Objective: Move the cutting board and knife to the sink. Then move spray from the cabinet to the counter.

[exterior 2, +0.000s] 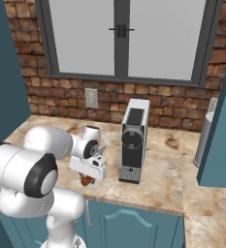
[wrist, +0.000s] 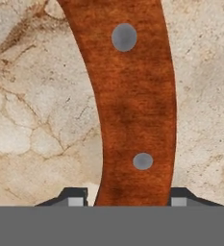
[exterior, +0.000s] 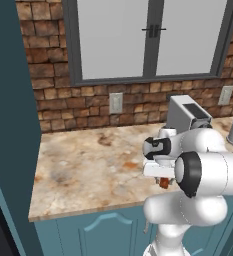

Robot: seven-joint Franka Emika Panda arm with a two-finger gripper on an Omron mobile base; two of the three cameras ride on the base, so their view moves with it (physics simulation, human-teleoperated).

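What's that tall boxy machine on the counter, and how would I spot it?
Start at the big grey-framed window in the brick wall. On the beige mottled stone counter below it stands a tall silver and black coffee machine. It has a round dark front and a drip grille at its foot, unlike the plain grey cylinder nearby.

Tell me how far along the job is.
Nothing looks finished yet. In hand: the gripper is low over the counter, fingertips either side of the knife handle, which lies on the stone. Left: sinking the knife and cutting board, then fetching the spray.
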